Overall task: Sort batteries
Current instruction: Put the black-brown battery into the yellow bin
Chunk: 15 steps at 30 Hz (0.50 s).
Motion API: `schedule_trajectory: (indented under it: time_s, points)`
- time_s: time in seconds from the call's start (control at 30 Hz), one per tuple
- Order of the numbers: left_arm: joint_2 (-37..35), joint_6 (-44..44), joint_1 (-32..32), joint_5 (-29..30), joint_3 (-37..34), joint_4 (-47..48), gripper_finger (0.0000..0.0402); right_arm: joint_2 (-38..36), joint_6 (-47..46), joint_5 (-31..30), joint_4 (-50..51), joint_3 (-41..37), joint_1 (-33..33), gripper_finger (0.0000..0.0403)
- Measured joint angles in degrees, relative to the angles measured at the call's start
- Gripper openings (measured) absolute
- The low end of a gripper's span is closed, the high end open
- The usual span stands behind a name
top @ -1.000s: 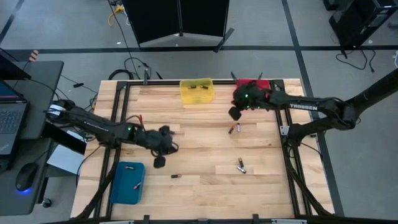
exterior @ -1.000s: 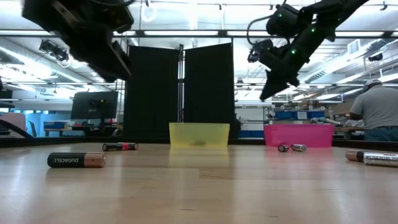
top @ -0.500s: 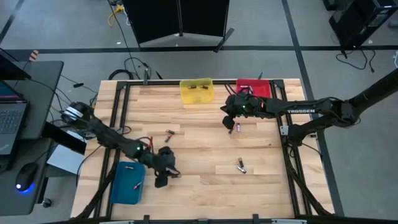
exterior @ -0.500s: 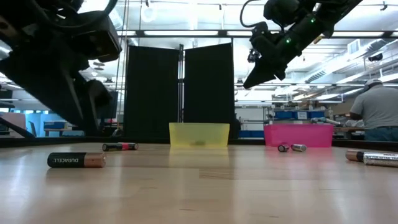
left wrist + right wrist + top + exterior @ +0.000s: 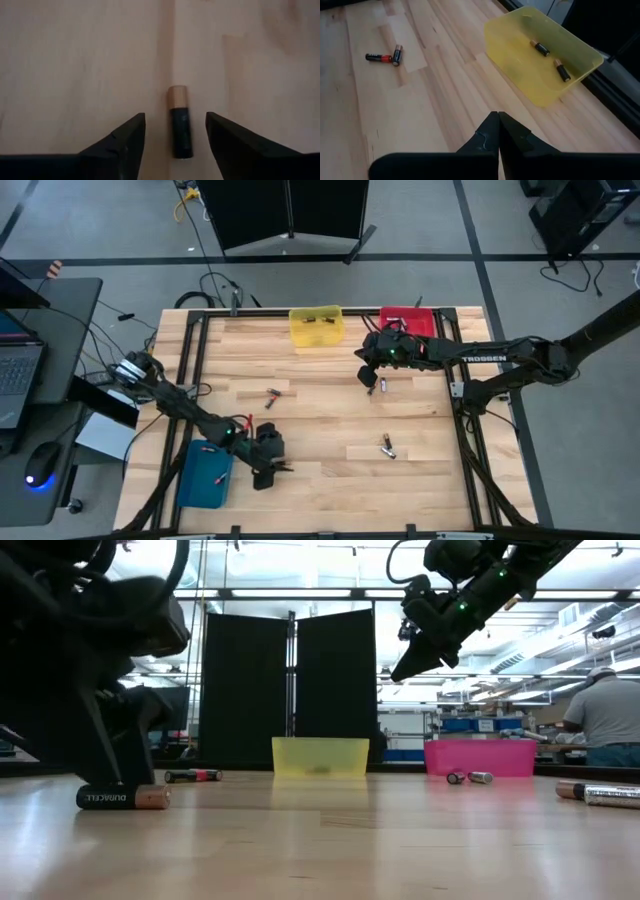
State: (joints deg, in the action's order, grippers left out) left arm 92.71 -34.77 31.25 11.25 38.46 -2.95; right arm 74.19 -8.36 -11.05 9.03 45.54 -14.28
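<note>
We see the left end effector (image 5: pixel 175 131) lowered to the tabletop (image 5: pixel 320 405), its fingers (image 5: pixel 125 140) spread and released, straddling a black-and-copper battery (image 5: pixel 179 121) that lies flat between them without visible contact. In the low view the same battery (image 5: pixel 123 797) rests on the wood at the foot of the left end effector (image 5: pixel 105 785). Just beside this end effector, toward the table's left edge, we note the blue bin (image 5: pixel 204 473), which holds two small cells. Farther off, toward the middle of the tabletop, lies a pair of small batteries (image 5: pixel 272 395), one red-marked.

The right end effector (image 5: pixel 498 131) hovers above the tabletop with its fingers clenched together on nothing. Directly under it in the high view lie two small batteries (image 5: pixel 379 386). Ahead of it stands the yellow bin (image 5: pixel 540 62), containing two black-and-copper cells (image 5: pixel 551 59); just behind the end effector sits the red bin (image 5: pixel 410 319). Another pair of silvery batteries (image 5: pixel 386 447) lies well apart, nearer the front edge. In the low view a person (image 5: pixel 608 718) stands in the room beyond.
</note>
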Motion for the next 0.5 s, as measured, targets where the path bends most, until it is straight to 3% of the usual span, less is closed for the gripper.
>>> schedule_trajectory:
  time_s: [0.27, 0.5]
  points:
    - [1.7, -1.1, 0.5, 3.4, 0.1, 1.9, 0.018, 0.0, 0.7, -1.2, -0.1, 0.0, 1.2, 0.0011]
    - [3.1, 4.3, -0.6, 5.4, 0.1, 0.8, 0.0093, 0.0, 1.1, -1.5, 0.0, 0.0, 2.7, 0.0011]
